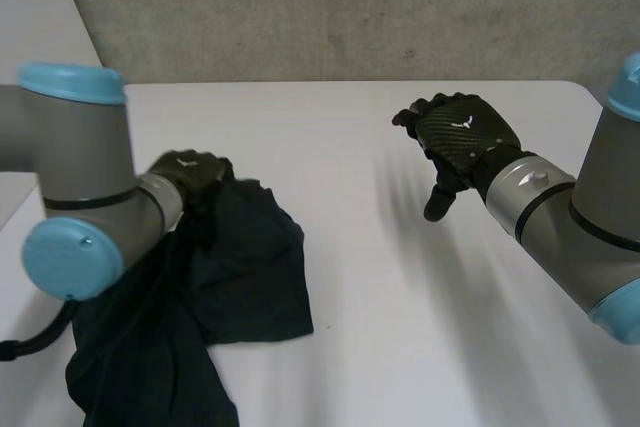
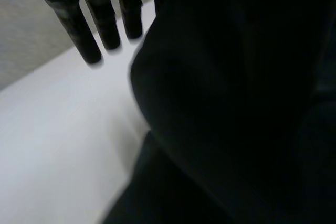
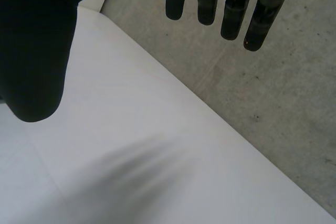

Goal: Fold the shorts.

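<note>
The dark shorts [image 1: 235, 277] lie crumpled on the white table [image 1: 420, 337] at its left side, one part running down to the near edge. Their upper end rises in a bunch to my left hand [image 1: 190, 169], which sits at the top of the heap. In the left wrist view its fingers [image 2: 84, 30] are straight and bare, and the shorts [image 2: 236, 103] bulk up right beside them on the thumb side. My right hand [image 1: 465, 132] hovers over the right half of the table, well away from the cloth. Its fingers [image 3: 231, 9] are straight and hold nothing.
The table's far edge [image 3: 173, 85] runs under my right hand's fingertips, with grey concrete wall [image 3: 273, 108] beyond it. A concrete wall [image 1: 350, 7] stands behind the table. Bare tabletop lies between the shorts and my right arm [image 1: 560, 217].
</note>
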Robot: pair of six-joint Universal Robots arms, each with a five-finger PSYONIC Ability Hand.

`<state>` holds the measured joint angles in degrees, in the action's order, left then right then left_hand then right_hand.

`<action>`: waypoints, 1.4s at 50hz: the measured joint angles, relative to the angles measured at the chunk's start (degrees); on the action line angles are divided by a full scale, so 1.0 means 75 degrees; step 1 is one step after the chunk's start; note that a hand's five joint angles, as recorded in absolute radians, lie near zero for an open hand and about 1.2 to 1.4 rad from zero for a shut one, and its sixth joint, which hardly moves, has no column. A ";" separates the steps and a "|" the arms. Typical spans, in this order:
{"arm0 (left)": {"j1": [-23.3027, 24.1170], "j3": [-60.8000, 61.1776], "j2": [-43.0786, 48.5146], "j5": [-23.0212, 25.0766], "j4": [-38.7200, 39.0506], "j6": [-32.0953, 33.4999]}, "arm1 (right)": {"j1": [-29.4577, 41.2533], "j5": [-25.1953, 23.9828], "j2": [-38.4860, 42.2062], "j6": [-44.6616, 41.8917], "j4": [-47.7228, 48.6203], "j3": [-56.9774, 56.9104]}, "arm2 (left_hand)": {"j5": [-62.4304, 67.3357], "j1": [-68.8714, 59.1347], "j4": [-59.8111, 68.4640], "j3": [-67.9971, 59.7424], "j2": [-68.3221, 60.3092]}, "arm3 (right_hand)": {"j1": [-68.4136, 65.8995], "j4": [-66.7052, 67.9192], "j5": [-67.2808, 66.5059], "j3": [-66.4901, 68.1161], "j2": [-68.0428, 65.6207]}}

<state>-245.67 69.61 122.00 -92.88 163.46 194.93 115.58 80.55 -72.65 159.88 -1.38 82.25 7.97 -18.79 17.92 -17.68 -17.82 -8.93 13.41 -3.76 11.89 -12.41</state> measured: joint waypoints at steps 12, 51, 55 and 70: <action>0.0476 -0.2008 0.0784 0.0091 -0.0157 0.0025 | -0.0300 0.0013 -0.0059 -0.0014 0.0038 0.0056 | 0.6013 -0.5696 0.6643 -0.6426 -0.6664 | 0.0000 0.0000 0.0001 0.0001 0.0000; 0.0583 -0.0391 -0.0674 0.4101 -0.0342 0.0718 | -0.1058 0.0090 -0.0094 -0.0027 -0.0051 -0.0422 | -0.0602 0.0874 -0.0594 0.0492 0.0543 | 0.0000 0.0000 0.0000 0.0001 0.0000; 0.0560 -0.0128 -0.1152 0.3157 -0.0531 0.0775 | -0.1225 -0.0718 -0.0107 -0.0271 -0.0416 -0.0516 | -0.0688 0.0883 -0.0681 0.0565 0.0668 | 0.0000 0.0000 0.0000 0.0001 0.0000; 0.1238 0.1585 -0.2461 0.0335 -0.0538 -0.2526 | -0.1990 -0.2812 0.0019 -0.1827 -0.2246 0.0474 | -0.0688 0.0883 -0.0680 0.0565 0.0672 | 0.0000 0.0000 0.0000 0.0001 0.0000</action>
<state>-236.39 81.50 103.55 -90.37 159.42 175.99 100.66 59.46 -72.51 146.18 -18.22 85.81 2.81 -12.17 12.82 -13.44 -12.78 -8.93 13.41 -3.76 11.89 -12.41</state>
